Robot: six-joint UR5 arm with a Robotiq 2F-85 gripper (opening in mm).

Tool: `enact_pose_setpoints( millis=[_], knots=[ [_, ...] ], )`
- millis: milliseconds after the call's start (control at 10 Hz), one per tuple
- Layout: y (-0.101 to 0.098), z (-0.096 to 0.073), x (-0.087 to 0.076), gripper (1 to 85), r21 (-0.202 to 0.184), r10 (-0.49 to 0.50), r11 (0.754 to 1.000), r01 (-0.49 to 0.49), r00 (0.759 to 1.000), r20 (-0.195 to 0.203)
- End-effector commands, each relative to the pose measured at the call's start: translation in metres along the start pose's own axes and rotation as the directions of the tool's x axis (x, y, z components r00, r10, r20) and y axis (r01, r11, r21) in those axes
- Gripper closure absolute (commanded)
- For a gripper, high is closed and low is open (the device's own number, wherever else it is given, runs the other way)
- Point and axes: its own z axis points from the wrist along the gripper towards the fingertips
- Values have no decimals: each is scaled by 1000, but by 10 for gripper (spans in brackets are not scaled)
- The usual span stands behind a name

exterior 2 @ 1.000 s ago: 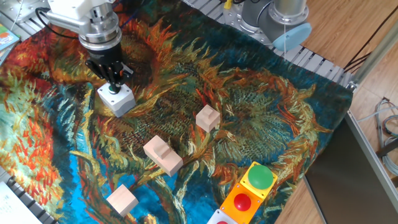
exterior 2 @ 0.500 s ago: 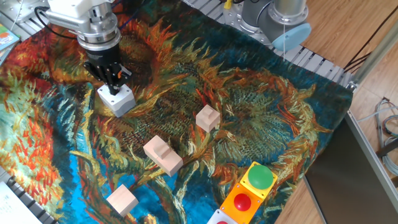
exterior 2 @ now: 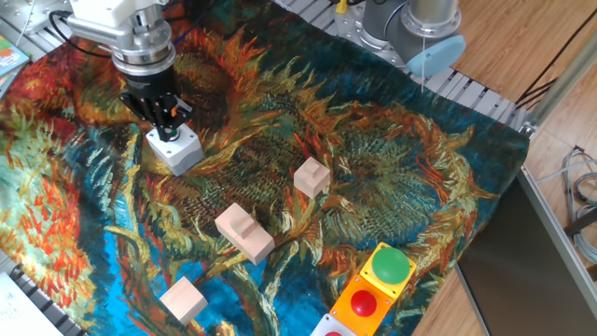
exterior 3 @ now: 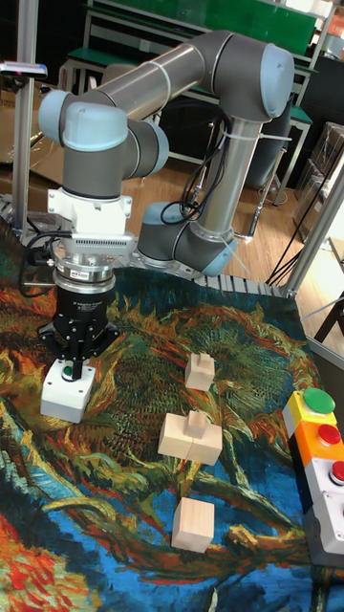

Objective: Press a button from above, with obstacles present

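Note:
The light grey box (exterior 2: pixel 177 151) stands at the left of the painted cloth. Its small green button (exterior 3: pixel 69 372) shows on top in the tall fixed view; in the fixed view the fingers cover it. My gripper (exterior 2: pixel 166 127) points straight down over the box top, its dark fingertips (exterior 3: pixel 75 358) drawn together to a point at the button. Three pale wooden obstacles lie to the right and nearer the front: a small cube (exterior 2: pixel 312 176), a block with a stepped top (exterior 2: pixel 244 232) and another cube (exterior 2: pixel 183 300). None touches the gripper.
A yellow box with a large green button (exterior 2: pixel 389 266) and an orange box with a red button (exterior 2: pixel 364 304) sit at the front right cloth edge. The arm's base (exterior 2: pixel 410 28) stands beyond the cloth's back edge. The arm's links arch over the back of the table (exterior 3: pixel 191 86).
The gripper has shifted slightly left in the picture while staying over the grey box. The box and the blocks have not moved.

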Motion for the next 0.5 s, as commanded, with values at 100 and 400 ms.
enact_pose_setpoints(
  millis=[100, 400],
  knots=[
    [-1, 1, 6, 843, -16, 1, 1000, -1, 1000, 21],
    [1, 1, 11, 843, -23, 6, 1000, -5, 1000, 25]
  ],
)
